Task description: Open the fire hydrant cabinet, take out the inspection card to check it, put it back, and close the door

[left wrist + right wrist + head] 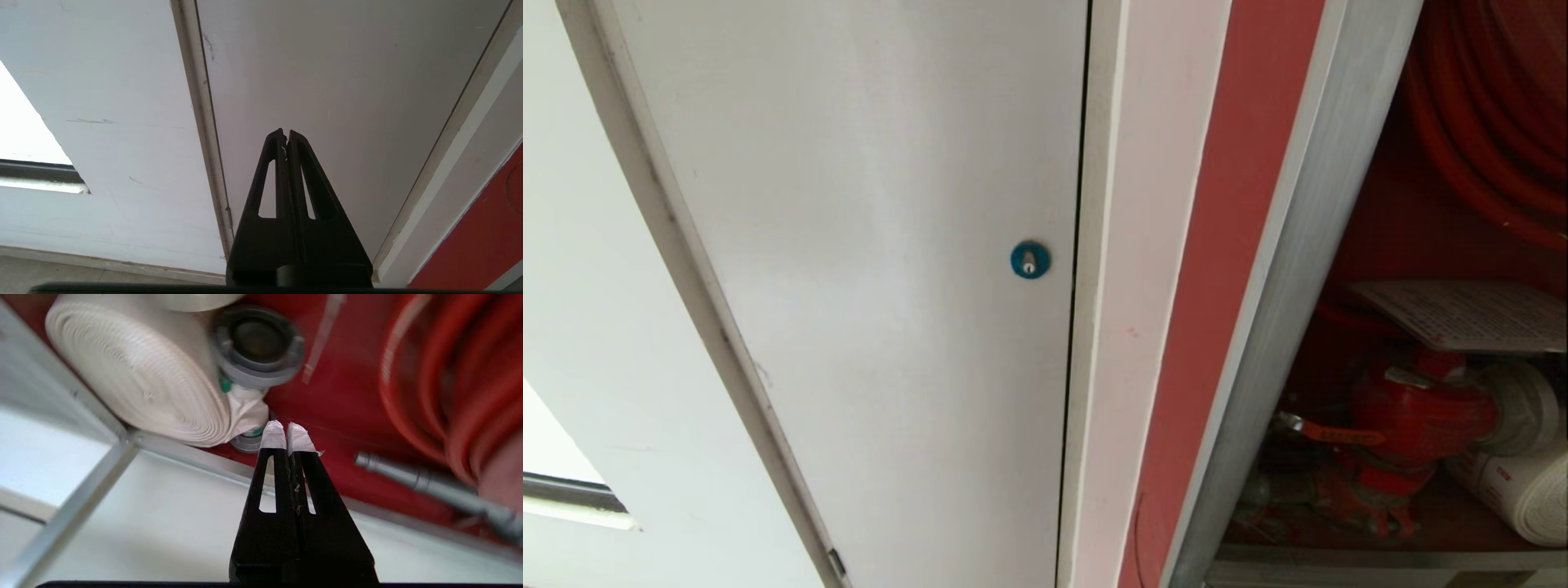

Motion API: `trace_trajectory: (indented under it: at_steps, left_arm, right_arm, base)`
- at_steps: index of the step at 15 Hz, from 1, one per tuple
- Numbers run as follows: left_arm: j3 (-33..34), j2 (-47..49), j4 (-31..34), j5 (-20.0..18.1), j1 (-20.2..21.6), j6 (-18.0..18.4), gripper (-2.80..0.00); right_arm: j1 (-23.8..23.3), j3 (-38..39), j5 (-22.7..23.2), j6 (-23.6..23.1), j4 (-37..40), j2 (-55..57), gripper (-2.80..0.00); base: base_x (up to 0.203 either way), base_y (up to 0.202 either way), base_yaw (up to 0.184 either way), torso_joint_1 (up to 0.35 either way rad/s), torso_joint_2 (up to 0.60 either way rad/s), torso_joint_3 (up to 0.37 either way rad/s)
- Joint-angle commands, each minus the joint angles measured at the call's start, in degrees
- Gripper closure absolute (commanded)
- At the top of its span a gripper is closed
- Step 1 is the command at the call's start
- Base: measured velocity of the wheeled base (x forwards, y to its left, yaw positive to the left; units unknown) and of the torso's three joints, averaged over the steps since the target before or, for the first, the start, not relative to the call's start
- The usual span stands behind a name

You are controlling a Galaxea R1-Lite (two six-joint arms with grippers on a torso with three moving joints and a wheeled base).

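The right gripper (287,435), its tape-wrapped tips pressed together on nothing, is pointed into the fire hydrant cabinet (347,416). A coiled white woven hose (135,379) is seen just beside it, seemingly untouched. The left gripper (285,136) is likewise closed and empty.

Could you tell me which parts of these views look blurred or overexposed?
Right wrist view: the red reel and metal nozzle are smeared. Head view: the card print is too soft to read. Left wrist view: the bright opening is blown out.

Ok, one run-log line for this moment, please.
fire hydrant cabinet: open | inspection card: inside, above red valve | right gripper: jaws shut, empty, facing white rolled hose | left gripper: shut, parked
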Motion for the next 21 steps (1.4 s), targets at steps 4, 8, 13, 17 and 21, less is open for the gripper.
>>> trace_trajectory:
  at_steps: [4,8,13,17,21]
  left_arm:
    - [0.4,0.1,0.0,0.0,0.0,0.0,0.0]
    - [0.4,0.1,0.0,0.0,0.0,0.0,0.0]
    - [0.4,0.1,0.0,0.0,0.0,0.0,0.0]
    - [0.4,0.1,0.0,0.0,0.0,0.0,0.0]
    - [0.4,0.1,0.0,0.0,0.0,0.0,0.0]
  right_arm:
    - [-14.7,-1.4,15.3,-3.9,-0.4,4.8,0.0]
    - [-29.7,-1.9,32.3,-6.0,-0.5,4.9,0.0]
    - [-37.9,-2.3,45.6,-11.7,-1.3,4.5,0.0]
    - [-37.9,-2.1,47.8,-11.8,-1.0,2.7,-2.8]
    - [-37.9,-1.3,47.7,-11.8,-7.3,6.4,-2.8]
  base:
    - [0.0,0.0,0.0,0.0,0.0,0.0]
    - [0.0,0.0,0.0,0.0,0.0,0.0]
    - [0.0,0.0,0.0,0.0,0.0,0.0]
    - [0.0,0.0,0.0,0.0,0.0,0.0]
    - [0.0,0.0,0.0,0.0,0.0,0.0]
